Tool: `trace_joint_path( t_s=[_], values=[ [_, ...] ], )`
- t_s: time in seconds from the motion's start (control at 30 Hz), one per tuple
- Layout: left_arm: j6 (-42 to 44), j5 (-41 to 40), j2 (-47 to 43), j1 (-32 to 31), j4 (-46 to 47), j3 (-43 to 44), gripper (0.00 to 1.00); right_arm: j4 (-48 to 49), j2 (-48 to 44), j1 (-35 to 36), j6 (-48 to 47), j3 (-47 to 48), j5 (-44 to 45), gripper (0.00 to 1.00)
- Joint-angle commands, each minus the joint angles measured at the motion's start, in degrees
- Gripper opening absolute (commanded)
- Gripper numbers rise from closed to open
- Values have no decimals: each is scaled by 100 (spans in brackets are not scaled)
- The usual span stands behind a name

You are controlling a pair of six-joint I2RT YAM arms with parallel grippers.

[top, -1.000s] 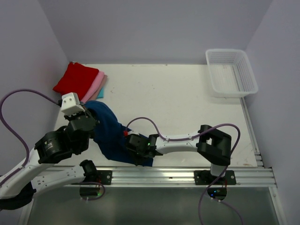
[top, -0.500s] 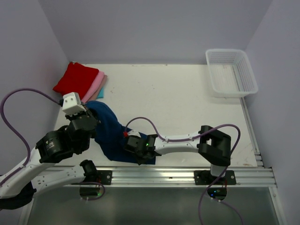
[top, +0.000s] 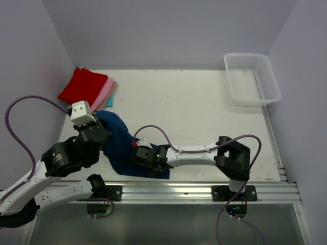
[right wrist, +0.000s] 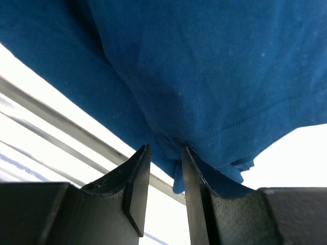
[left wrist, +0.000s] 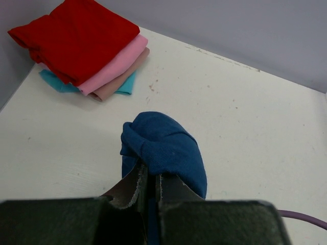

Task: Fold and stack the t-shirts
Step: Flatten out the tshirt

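The navy blue t-shirt lies bunched at the table's near left, with no chest print visible. My left gripper is shut on its upper end; in the left wrist view the cloth bulges over the closed fingertips of that gripper. My right gripper is part open at the shirt's lower edge; in the right wrist view its narrow jaws have yet to close on the blue cloth. A folded stack sits at the far left: red on pink on teal.
A white mesh basket stands at the far right corner. The metal rail runs along the near edge, close under the shirt. A purple cable loops over the right arm. Walls close in the left and back sides.
My right gripper has shifted slightly at the shirt's lower edge. My left gripper has stayed nearly still with the cloth.
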Motion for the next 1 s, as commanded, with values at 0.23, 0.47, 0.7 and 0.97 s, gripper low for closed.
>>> trace_joint_path(
  t_s=[0.23,0.47,0.7,0.97],
  values=[
    [-224,-116,-201,12,-4,32,0,249,479,-27,60,-82,-3,32],
    [-268,-116,-210,12,-56,15,0,118,225,-27,139,-135,207,0],
    [-321,-37,-193,12,66,-301,0,-461,-1301,-79,51,-12,1042,0],
    [-434,332,-61,12,839,-1372,0,-1420,-2781,-483,-28,235,2167,0]
  ],
)
